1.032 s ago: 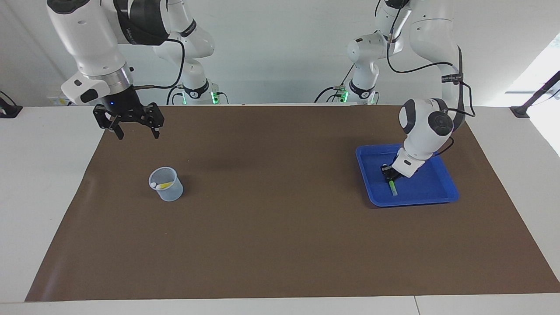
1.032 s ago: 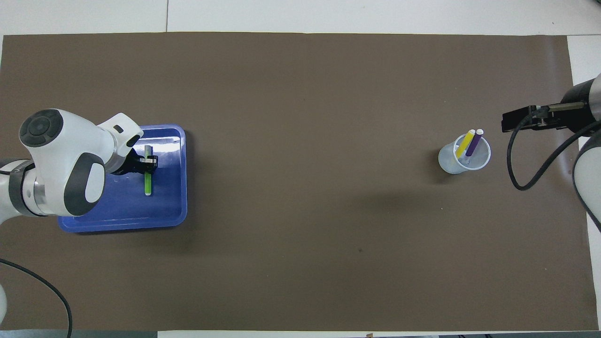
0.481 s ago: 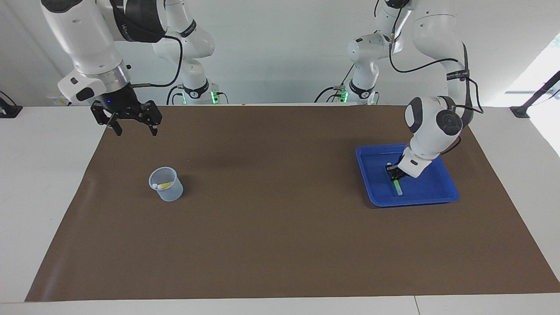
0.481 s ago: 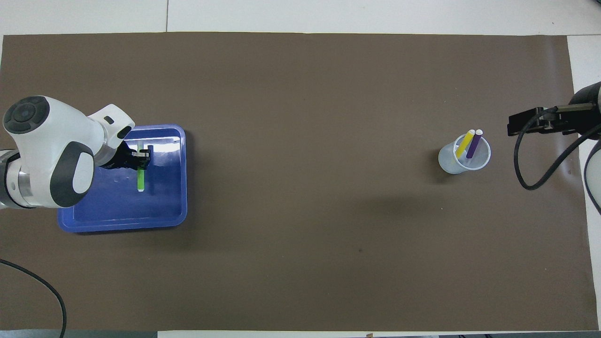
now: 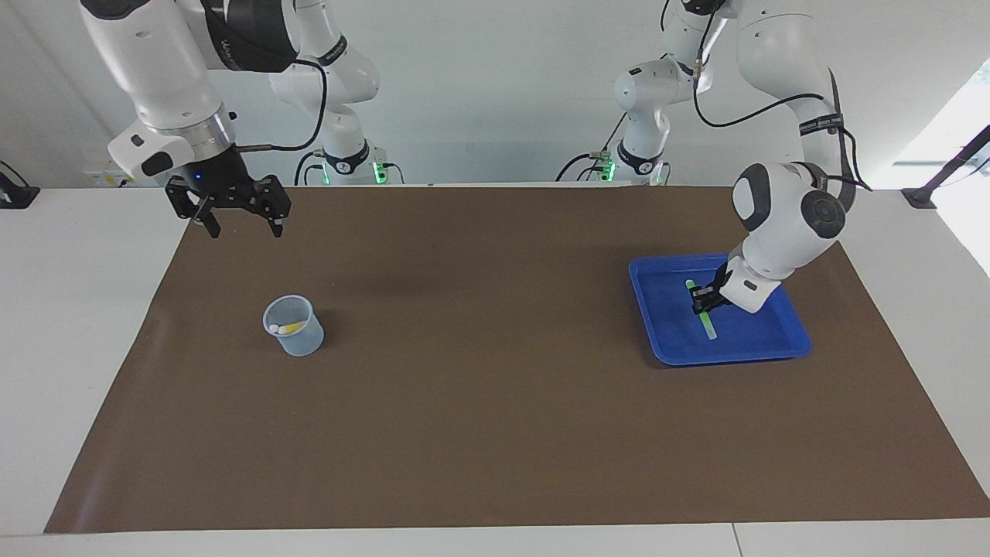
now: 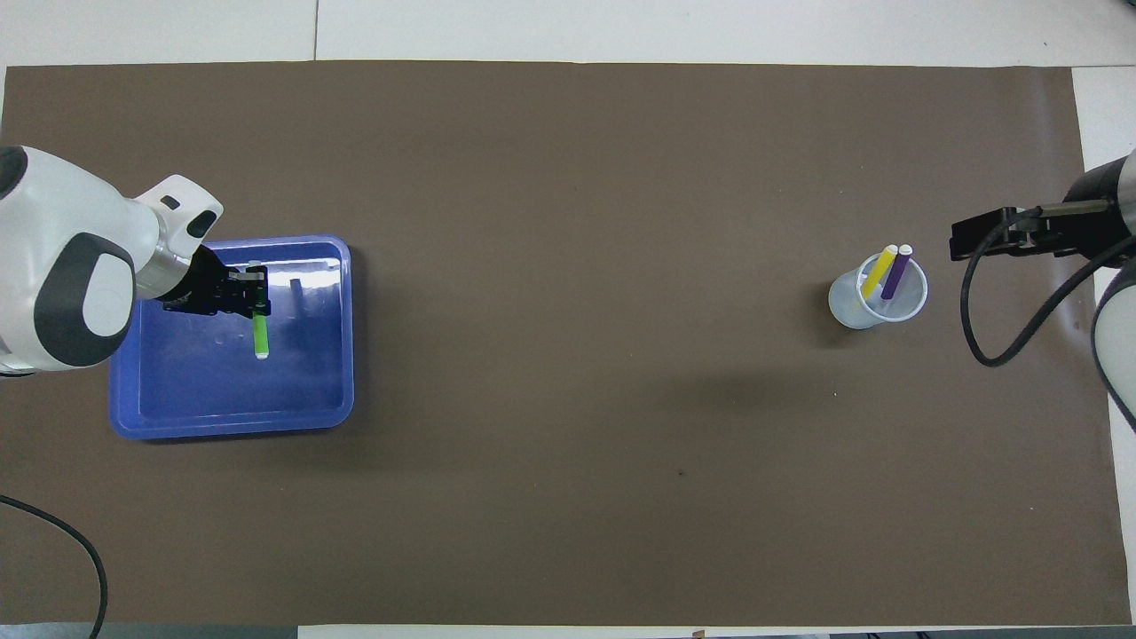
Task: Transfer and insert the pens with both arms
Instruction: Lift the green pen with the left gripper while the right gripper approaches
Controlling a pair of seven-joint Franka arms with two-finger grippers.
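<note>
Left gripper [image 5: 702, 301] is clamped on the green pen [image 5: 708, 321] over the blue tray [image 5: 742, 352], right of center in the facing view. Right gripper [image 5: 243, 226] hangs in the upper left with its jaws spread wide and nothing in them. Yellow pen [image 6: 880, 271] and purple pen [image 6: 896, 272] stand in the clear cup [image 6: 850, 306], middle right of the overhead view, on the brown mat [image 5: 479, 387].
</note>
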